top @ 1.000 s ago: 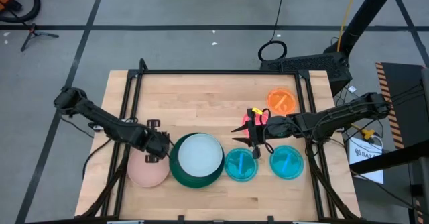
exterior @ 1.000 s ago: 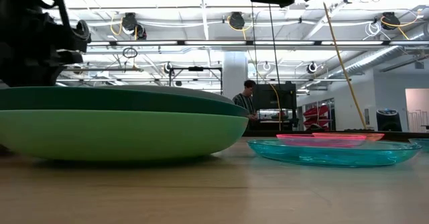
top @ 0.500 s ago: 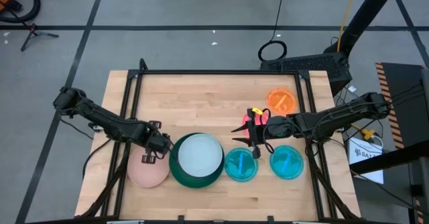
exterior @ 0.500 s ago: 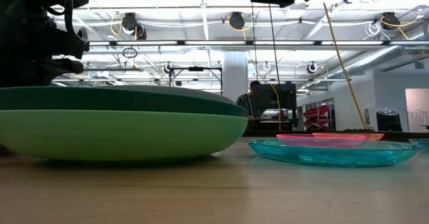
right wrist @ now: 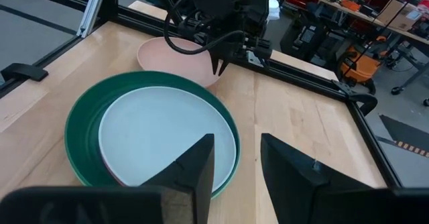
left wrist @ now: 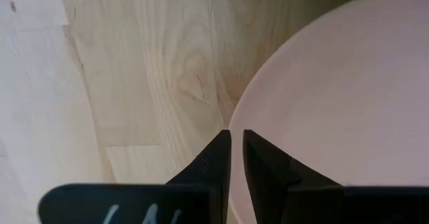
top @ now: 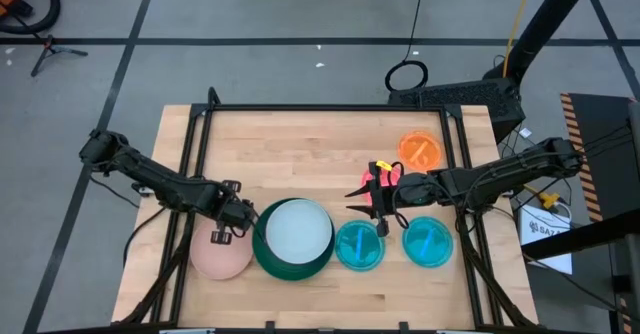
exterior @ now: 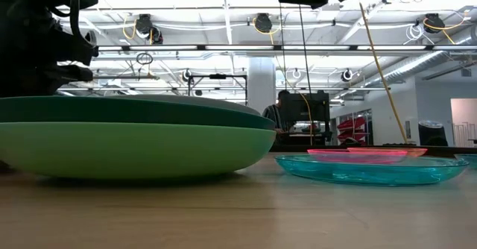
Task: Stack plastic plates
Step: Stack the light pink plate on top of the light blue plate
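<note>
A salmon pink plate [top: 220,256] lies on the table near its front left. My left gripper [left wrist: 236,140] points down at that plate's far rim, nearly shut above it. Beside it stands a stack: a light green plate [exterior: 134,148], a dark green plate [top: 268,259] and a pale blue plate [top: 296,232] on top. Two translucent blue plates [top: 358,246] [top: 428,242] lie to the right. My right gripper [right wrist: 238,150] hangs open above a hot pink plate [top: 386,178], with nothing between its fingers. A bright orange plate [top: 419,150] lies at the far right. My left gripper is nearly shut just above the salmon pink plate's rim [left wrist: 230,125] on the plate's far side, next to the green stack. One finger [left wrist: 218,158] stands outside the rim and the other [left wrist: 258,160] over the plate. The fingers come from above, pointing down. The plate lies flat on the table.
A black frame [top: 330,107] runs round the wooden table top. Bare wood [top: 290,154] stretches across the far half. A person [exterior: 282,115] shows in the room beyond the table.
My left gripper has turned a little about its wrist at the salmon pink plate's rim, staying over the same spot. The plate has kept its place.
</note>
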{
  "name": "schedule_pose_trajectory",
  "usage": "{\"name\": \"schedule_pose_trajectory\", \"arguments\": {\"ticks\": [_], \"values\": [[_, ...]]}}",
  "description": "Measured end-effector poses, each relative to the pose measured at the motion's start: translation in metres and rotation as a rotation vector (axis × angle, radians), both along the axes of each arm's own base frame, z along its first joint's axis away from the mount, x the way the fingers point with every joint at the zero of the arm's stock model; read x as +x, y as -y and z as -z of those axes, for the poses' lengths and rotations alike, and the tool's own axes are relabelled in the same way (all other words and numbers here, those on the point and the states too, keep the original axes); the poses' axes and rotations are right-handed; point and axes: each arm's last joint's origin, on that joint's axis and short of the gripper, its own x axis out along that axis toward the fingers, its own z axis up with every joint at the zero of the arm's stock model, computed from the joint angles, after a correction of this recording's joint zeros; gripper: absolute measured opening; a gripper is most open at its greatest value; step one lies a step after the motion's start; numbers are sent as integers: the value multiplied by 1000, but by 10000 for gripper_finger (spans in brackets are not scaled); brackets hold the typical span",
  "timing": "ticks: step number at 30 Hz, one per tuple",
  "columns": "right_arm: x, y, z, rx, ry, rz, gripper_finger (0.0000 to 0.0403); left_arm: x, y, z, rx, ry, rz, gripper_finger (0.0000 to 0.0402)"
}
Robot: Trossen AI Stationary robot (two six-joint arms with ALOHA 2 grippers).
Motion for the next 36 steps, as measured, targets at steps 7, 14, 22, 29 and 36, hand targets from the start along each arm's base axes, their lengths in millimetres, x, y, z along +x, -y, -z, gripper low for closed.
{"name": "schedule_pose_trajectory", "arguments": {"ticks": [7, 14, 22, 29, 36], "values": [[0, 0, 0, 3, 0, 1, 114, -1, 2, 0, 16, 6, -2, 43], [0, 0, 0, 1, -2, 0, 114, -1, 0, 0, 22, 4, -57, 84], [0, 0, 0, 2, -3, 1, 114, 0, -4, 0, 29, 2, -51, 199], [0, 0, 0, 3, -3, 1, 114, -1, -4, 12, -22, -3, -52, 207], [0, 0, 0, -1, -5, 0, 114, 2, -3, 17, -20, -30, -59, 207]]}}
